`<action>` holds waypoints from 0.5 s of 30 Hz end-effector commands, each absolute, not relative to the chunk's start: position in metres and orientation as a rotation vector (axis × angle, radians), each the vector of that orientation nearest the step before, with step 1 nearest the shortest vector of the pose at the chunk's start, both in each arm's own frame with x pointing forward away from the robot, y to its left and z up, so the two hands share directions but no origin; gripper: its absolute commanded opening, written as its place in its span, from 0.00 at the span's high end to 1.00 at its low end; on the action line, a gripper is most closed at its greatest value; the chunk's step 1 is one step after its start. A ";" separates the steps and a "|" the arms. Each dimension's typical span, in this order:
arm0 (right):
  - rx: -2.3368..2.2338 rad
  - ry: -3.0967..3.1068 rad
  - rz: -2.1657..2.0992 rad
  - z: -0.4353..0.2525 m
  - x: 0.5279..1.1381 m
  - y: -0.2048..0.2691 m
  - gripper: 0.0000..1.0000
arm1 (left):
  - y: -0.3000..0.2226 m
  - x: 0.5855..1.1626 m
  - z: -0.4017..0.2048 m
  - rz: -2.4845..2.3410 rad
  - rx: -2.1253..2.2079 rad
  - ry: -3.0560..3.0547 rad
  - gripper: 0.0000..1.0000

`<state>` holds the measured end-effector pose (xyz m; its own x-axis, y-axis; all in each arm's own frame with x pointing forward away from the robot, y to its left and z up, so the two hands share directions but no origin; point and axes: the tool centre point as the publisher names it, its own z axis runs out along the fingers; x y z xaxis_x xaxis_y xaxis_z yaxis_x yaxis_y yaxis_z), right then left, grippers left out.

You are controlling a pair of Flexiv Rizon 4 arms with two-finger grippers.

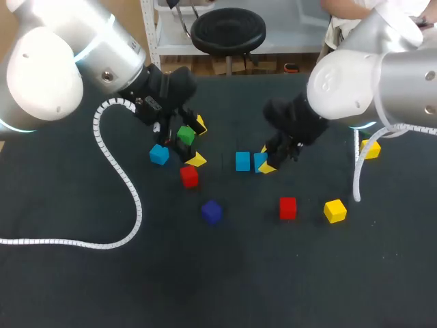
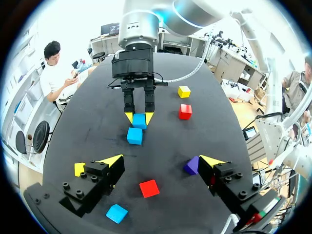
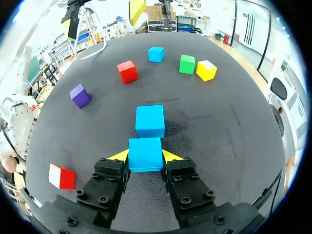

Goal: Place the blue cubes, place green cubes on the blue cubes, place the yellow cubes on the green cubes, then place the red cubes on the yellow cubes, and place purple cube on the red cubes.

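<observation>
Right claw: the right gripper [image 3: 145,155] is closed on the held blue cube [image 3: 145,152], with one yellow tip on each of two opposite sides.
Held cube, place: it is low, near the middle of the table [image 1: 102,287]. I cannot tell if it rests on the cloth or is a little lifted.
Key relation: the second blue cube [image 3: 149,121] lies straight ahead of the right fingers, just beside the held blue cube. Their faces look parallel. I cannot tell if they touch.
Coming move, as I judge: the row of blue cubes is being set. Only a small push along the finger line, or simply letting go, seems needed.
Left claw: the left gripper [image 2: 162,160] is wide open and holds nothing. The red cube [image 2: 149,188] lies on the table below the gap between its fingers.
Third blue cube [image 1: 159,154]: it is well apart from the pair and near the left gripper, so the left arm is the nearer one.
</observation>
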<state>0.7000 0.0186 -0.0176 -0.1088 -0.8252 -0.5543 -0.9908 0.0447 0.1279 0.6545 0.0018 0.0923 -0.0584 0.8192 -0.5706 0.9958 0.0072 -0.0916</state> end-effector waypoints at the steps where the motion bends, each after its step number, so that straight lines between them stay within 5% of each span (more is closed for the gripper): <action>1: -1.832 1.998 0.692 -0.016 0.699 0.017 1.00 | 0.002 0.656 0.092 -0.688 1.870 1.933 0.00; 15: -1.814 2.001 0.683 -0.017 0.701 0.017 1.00 | 0.002 0.656 0.092 -0.688 1.870 1.933 0.00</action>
